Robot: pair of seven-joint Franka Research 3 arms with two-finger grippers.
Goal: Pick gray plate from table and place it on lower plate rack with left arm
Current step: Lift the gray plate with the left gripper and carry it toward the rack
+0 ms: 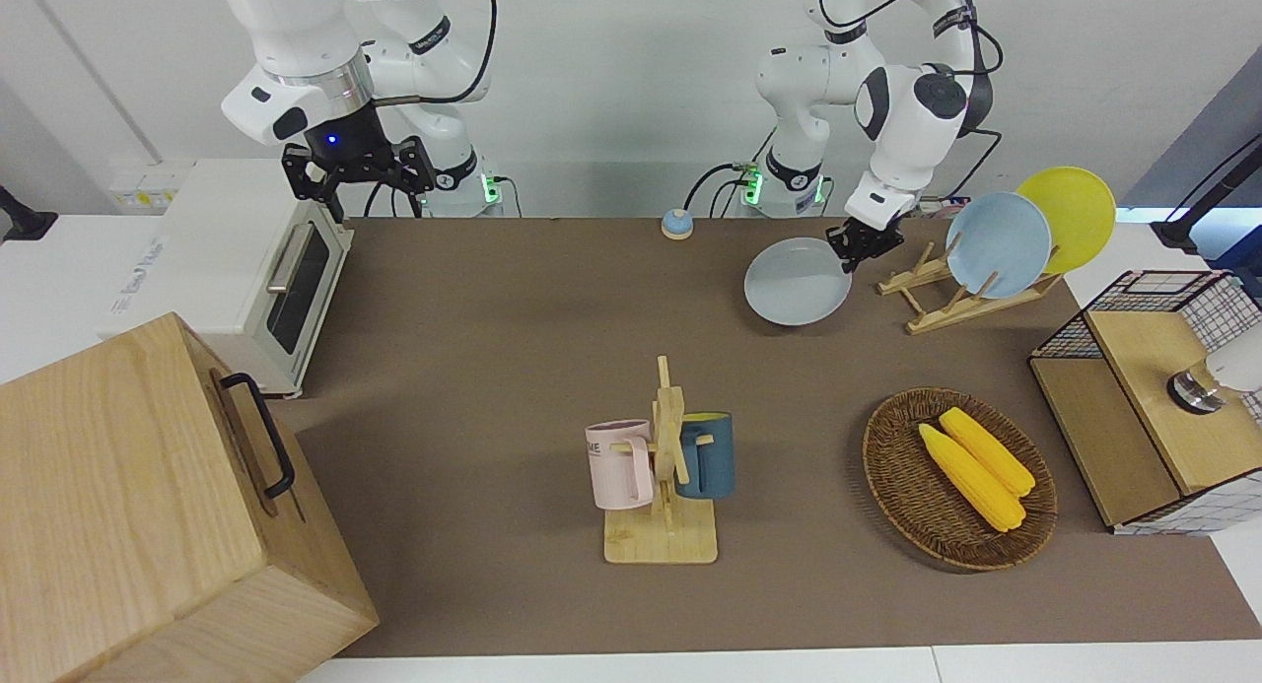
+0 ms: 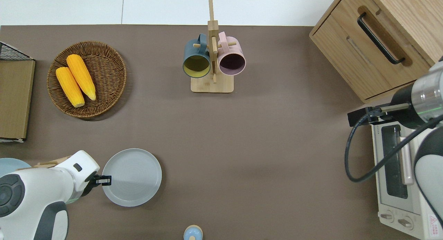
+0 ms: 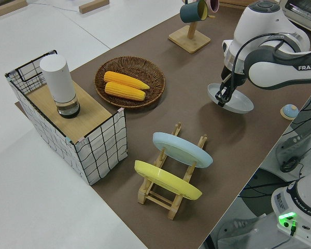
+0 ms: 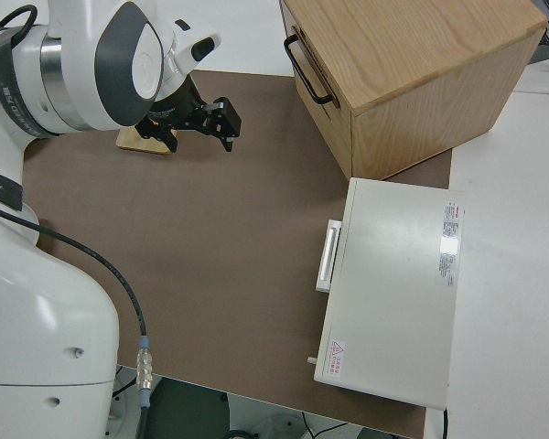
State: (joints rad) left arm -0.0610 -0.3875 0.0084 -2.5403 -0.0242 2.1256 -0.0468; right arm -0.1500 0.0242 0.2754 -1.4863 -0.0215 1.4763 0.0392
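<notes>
Front view: left gripper pinched on rim of gray plate; plate tilted, lifted off table, beside lower plate rack. Rack's rails partly hidden by light blue plate and yellow plate. Right arm parked.

Overhead view: left gripper at plate edge toward left arm's end; fingertips barely visible, rack mostly covered by arm.

Left side view: plate above table, gripper clamping rim; rack's slots toward gripper free.

Right side view: right gripper fingers spread, holding nothing.

One camera faces the robots across the table. Another looks straight down. Two raised side cameras watch each arm's end.
</notes>
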